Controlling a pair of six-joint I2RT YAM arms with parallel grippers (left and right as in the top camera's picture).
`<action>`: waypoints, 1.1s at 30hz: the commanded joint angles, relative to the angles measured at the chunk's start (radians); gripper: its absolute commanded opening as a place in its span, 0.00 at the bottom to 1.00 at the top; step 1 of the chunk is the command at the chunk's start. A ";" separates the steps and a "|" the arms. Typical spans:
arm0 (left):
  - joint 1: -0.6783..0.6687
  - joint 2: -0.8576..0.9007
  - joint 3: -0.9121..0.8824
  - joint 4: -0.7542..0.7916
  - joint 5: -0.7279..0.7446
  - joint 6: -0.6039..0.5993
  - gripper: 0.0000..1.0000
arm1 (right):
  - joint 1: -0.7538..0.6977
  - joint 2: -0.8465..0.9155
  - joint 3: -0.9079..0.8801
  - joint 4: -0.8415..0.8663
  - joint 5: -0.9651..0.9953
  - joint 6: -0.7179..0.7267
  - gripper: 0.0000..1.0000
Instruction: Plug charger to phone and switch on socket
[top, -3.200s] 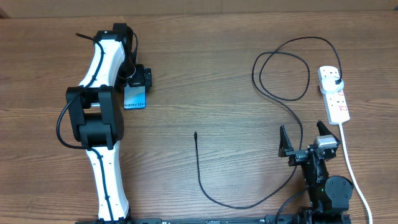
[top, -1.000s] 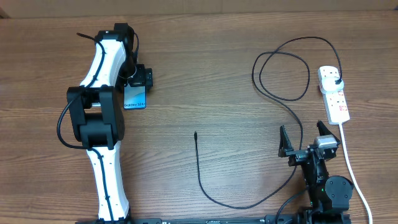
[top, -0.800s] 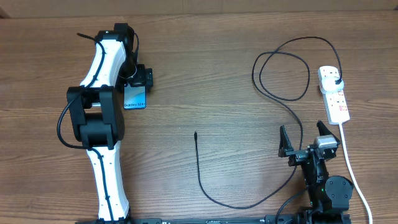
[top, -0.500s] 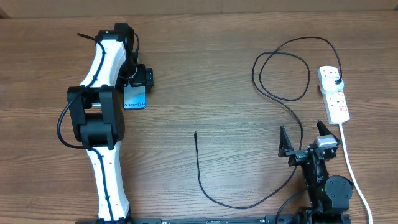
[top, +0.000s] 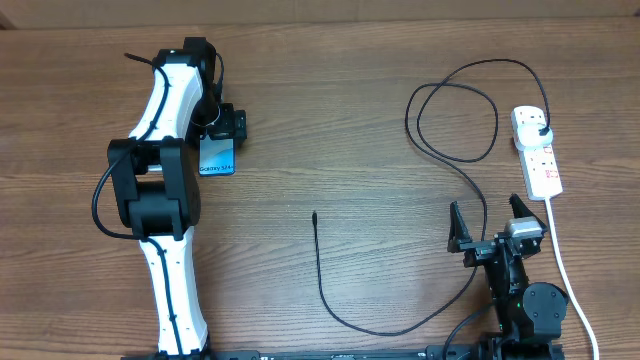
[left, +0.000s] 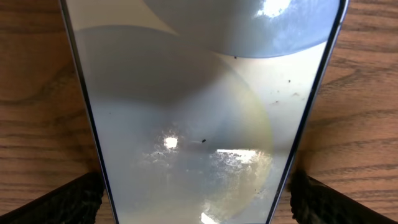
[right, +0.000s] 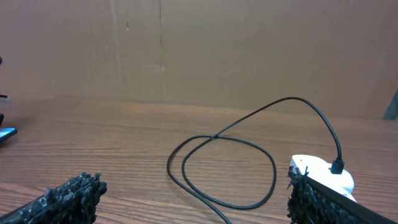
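1. Wood-grain tabletop (top: 330, 120) under both arms.
2. Far left: phone (top: 217, 158) lying flat, screen up, straddled across its long edges by open left gripper (left: 196, 198).
3. Near right: right gripper (top: 489, 222) high over the wood, fingers spread wide.
4. Far right: socket (top: 537, 155), charger (top: 318, 250) plugged into its far end.
5. Looping left from that plug, then sweeping near and back to mid-table, tip lying loose, well apart from phone.
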 joint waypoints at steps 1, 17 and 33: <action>-0.011 0.052 -0.021 -0.002 0.023 0.016 0.98 | 0.007 -0.006 -0.011 0.005 0.002 0.007 1.00; -0.011 0.052 -0.020 -0.002 0.023 0.016 0.84 | 0.007 -0.006 -0.011 0.005 0.002 0.007 1.00; -0.011 0.052 -0.020 -0.002 0.023 0.016 0.56 | 0.007 -0.006 -0.011 0.005 0.002 0.006 1.00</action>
